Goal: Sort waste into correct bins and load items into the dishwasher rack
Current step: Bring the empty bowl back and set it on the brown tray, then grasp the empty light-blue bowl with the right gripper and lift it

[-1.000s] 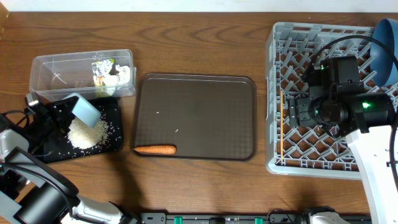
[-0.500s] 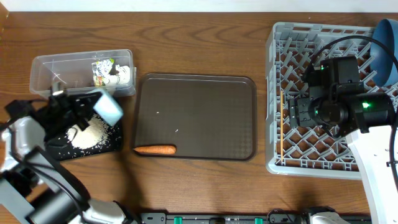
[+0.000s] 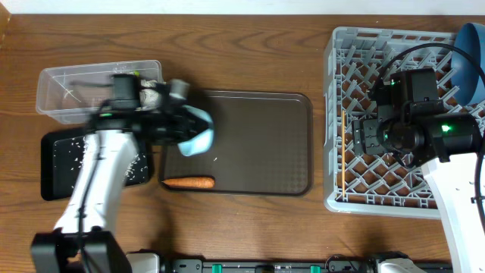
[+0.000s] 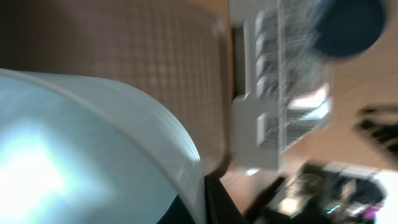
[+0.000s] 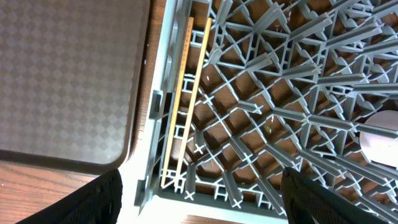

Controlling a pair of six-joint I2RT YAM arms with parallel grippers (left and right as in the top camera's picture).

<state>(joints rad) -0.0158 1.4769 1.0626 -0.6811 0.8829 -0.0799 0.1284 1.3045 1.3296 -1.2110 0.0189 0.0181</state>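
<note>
My left gripper (image 3: pixel 179 126) is shut on the rim of a pale blue bowl (image 3: pixel 198 132), held above the left edge of the brown serving tray. In the left wrist view the bowl (image 4: pixel 81 143) fills the left half, its rim pinched in my left gripper (image 4: pixel 204 205). An orange carrot stick (image 3: pixel 188 182) lies on that tray's front left corner. White rice (image 3: pixel 68 149) is scattered on the black tray (image 3: pixel 53 182). The clear tub (image 3: pixel 76 91) holds a printed wrapper. My right gripper (image 5: pixel 214 200) hangs open over the grey rack (image 3: pixel 402 199), near the wooden chopsticks (image 5: pixel 186 93) lying along its left wall.
The brown serving tray (image 3: pixel 258 144) sits mid-table between the bins and the rack. A dark blue plate (image 3: pixel 471 61) stands at the rack's far right corner. A pale rounded thing (image 5: pixel 380 138) shows at the right edge of the right wrist view.
My left arm has swung right from the black tray with the bowl, now over the brown tray's left edge. Rice stays on the black tray. The right arm has not moved.
</note>
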